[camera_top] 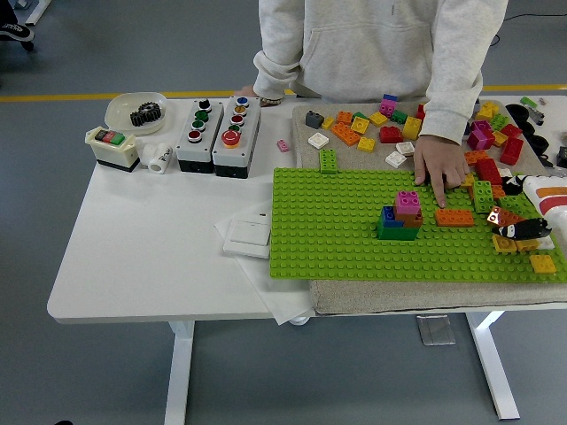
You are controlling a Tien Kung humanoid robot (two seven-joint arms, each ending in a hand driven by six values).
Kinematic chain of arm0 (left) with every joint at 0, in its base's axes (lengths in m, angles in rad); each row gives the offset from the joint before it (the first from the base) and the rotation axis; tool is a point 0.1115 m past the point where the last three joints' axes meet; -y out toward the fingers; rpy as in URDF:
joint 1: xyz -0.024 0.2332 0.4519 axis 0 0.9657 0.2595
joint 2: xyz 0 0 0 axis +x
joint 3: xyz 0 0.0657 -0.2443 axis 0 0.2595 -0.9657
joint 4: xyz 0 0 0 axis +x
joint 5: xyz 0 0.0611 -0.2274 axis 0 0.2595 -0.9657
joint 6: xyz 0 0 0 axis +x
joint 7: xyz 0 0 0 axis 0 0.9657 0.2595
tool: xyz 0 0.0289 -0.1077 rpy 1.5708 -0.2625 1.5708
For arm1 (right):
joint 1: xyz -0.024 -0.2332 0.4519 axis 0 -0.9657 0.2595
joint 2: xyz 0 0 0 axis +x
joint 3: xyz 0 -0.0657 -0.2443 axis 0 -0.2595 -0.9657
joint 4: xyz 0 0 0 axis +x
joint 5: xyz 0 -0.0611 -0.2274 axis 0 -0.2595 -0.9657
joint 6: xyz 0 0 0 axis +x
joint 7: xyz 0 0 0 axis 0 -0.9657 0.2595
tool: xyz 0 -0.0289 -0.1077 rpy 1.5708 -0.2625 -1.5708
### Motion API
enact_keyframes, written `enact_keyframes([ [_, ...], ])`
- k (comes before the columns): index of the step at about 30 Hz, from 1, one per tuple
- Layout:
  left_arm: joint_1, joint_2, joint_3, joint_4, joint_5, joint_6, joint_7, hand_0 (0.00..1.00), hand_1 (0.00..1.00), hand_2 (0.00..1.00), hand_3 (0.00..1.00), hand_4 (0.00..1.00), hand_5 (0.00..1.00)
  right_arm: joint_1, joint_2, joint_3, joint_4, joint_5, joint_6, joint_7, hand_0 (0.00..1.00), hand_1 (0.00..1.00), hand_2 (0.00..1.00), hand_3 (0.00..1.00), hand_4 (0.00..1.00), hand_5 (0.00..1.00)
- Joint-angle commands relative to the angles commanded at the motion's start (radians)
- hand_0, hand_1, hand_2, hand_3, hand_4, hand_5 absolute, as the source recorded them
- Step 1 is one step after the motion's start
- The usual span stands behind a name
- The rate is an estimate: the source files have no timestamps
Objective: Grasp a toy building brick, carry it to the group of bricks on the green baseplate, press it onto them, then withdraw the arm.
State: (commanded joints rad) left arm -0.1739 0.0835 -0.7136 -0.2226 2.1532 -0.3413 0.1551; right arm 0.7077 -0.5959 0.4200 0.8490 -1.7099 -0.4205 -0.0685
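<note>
Glossy plastic bricks [396, 135]; studded plastic baseplate [337, 221]; coarse cloth mat [399, 297].

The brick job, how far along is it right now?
Early. A small brick stack already stands on the green baseplate. The right hand is down among loose bricks at the plate's right edge, apparently closing on an orange brick; grip unclear. Carrying, pressing and withdrawing remain. A person's hand touches another orange brick.

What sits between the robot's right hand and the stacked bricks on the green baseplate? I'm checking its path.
In the head view, an orange brick lies between the right hand and the brick stack, with a person's finger pressing on it.
</note>
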Motion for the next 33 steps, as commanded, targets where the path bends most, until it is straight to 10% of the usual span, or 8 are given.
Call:
enact_keyframes([
  [33, -0.002, -0.001, 0.004, 0.001, -0.014, -0.004, 0.002, 0.859, 0.853, 0.856, 0.652, 0.736, 0.627, -0.014, 0.005, 0.026, 0.025, -0.018, -0.008, -0.032, 0.444, 0.502, 0.578, 0.608, 0.998, 0.422],
])
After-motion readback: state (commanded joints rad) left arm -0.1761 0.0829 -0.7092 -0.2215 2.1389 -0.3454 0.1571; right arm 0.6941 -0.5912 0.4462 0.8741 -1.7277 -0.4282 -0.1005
